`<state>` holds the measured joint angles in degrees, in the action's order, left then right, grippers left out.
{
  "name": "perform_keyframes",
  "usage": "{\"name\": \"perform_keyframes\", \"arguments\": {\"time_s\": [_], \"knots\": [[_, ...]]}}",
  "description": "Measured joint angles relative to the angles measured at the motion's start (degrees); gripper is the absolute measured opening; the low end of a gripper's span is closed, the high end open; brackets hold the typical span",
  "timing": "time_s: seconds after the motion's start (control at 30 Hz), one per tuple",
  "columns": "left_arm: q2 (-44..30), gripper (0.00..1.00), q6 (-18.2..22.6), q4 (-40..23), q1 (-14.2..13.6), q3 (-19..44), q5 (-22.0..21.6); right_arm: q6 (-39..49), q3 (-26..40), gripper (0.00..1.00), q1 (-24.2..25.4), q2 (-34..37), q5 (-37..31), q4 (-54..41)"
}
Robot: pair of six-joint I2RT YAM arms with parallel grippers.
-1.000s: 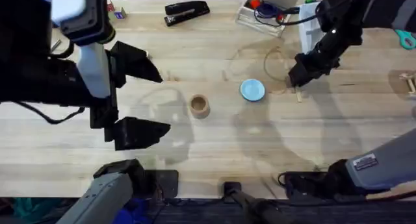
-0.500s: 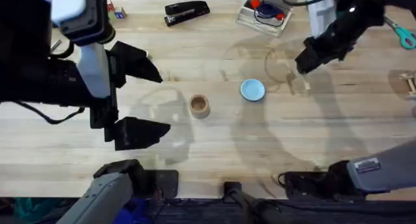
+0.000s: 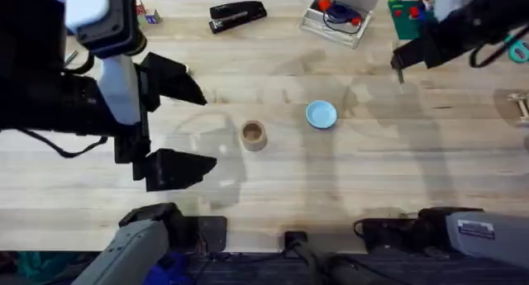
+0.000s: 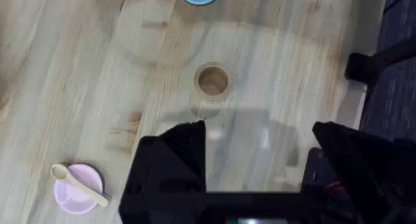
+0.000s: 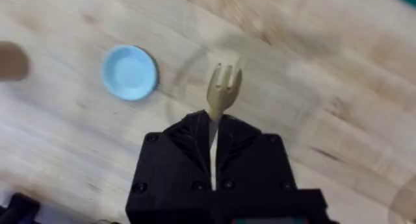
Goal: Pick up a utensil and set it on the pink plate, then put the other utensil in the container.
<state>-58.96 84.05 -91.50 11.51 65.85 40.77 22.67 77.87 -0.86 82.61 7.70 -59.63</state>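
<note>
The right gripper [image 5: 212, 130] has its jaws clamped on the fork [image 5: 222, 89], tines pointing straight out; left gripper [image 3: 178, 124] jaws apart.

No text, brand, number or sign can be read anywhere. A small white label [image 3: 464, 228] sits on the grey arm link at the near right edge of the overhead view, but its print is too small to make out.
</note>
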Motion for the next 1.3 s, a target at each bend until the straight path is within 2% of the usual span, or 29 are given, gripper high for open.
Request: {"name": "perform_keyframes", "arguments": {"time_s": [0.17, 0.33, 0.63, 1.07, 1.3], "knots": [[0.0, 0.993, 0.0, 0.0, 0.0, -0.01, 0.0, 4.49, 0.0, 0.033, 0.0, -5.27, 7.16, 0.14], [0.0, 0.993, 0.0, 0.01, 0.0, 0.01, 0.0, 11.34, 0.0, 0.033, 0.0, -7.65, 17.33, 0.24], [0.0, 0.993, 0.0, 0.0, 0.0, 0.01, 0.0, 23.24, 0.0, 0.033, 0.0, -7.45, 34.76, 0.29], [0.0, 0.993, 0.0, 0.0, 0.0, 0.0, 0.0, 41.15, 0.0, 0.033, 0.0, -7.47, 51.87, 0.4], [0.0, 0.993, 0.0, 0.0, 0.0, 0.0, 0.0, 47.46, 0.0, 0.034, -0.09, -5.54, 62.07, -0.05]]}}
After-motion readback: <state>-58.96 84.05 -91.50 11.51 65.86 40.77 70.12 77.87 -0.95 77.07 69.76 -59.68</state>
